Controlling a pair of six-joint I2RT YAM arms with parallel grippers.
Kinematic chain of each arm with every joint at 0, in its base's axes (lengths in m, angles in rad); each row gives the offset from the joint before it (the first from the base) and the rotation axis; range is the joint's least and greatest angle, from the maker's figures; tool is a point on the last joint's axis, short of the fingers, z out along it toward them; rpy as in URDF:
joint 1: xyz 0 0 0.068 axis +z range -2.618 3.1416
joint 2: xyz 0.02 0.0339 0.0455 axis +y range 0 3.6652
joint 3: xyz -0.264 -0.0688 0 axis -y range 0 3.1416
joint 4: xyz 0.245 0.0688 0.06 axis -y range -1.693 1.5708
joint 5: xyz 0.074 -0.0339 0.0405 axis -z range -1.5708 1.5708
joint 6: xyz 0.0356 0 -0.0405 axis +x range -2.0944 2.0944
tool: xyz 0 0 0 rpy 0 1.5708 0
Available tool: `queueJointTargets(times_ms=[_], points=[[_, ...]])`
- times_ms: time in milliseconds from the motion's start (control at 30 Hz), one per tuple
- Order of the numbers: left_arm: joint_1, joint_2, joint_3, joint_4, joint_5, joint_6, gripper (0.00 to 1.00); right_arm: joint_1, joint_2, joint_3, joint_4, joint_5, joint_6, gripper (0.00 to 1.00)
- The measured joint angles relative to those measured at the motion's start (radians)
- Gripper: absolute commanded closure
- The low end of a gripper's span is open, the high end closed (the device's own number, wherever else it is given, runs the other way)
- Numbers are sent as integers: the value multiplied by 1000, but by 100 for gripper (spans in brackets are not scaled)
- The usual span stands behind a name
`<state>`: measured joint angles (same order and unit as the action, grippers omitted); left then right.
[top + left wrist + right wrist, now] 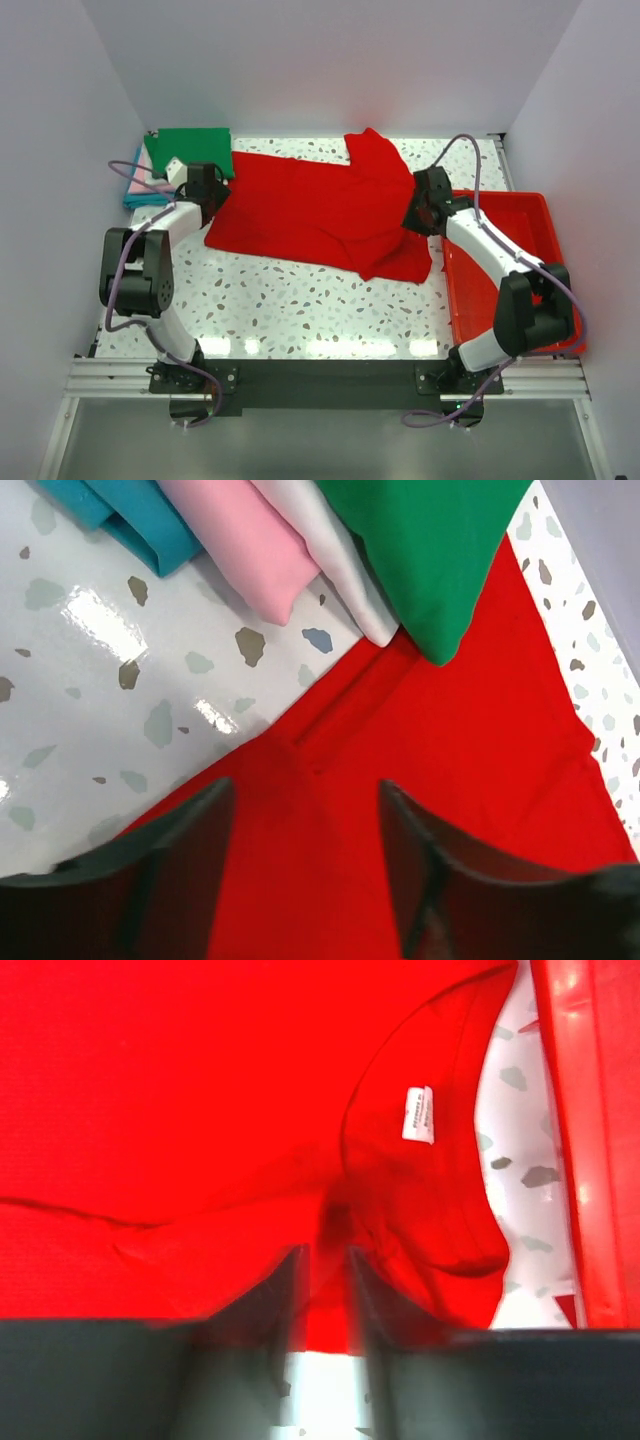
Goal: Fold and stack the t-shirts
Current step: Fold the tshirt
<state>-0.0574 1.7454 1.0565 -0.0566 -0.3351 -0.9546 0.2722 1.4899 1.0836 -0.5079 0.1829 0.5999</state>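
On the desk's (300, 300) far half, the red t-shirt (300, 210) lay left to right.
Left claw (305, 790) hung released over its left end; right claw (325, 1255) sat at the collar (440, 1190), grip unclear.

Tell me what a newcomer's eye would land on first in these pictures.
A bright red t-shirt lies spread out across the middle of the speckled table. At the far left corner sits a stack of folded shirts, green on top. A red tray fills the right side.
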Motion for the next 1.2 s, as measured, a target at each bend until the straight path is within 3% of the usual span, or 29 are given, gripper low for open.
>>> queueJointTargets(times_ms=[100,300,467,700,1033,1133,1200], points=[[8,-14,0,-5,1,5,27,0,50,39,-7,2,-14,36],[11,-214,-134,-60,-39,-61,35,0,11,31,-9,2,-17,39],[11,-351,-353,-59,-42,-143,36,21,-176,-149,8,0,20,41],[11,-325,-449,-47,-21,-184,33,118,-276,-308,8,18,97,41],[11,-270,-447,79,-20,-186,34,125,-297,-427,16,119,207,40],[11,-249,-440,105,-21,-186,39,122,-263,-427,34,130,220,41],[11,-238,-436,117,-24,-187,49,120,-231,-427,42,135,225,41]])
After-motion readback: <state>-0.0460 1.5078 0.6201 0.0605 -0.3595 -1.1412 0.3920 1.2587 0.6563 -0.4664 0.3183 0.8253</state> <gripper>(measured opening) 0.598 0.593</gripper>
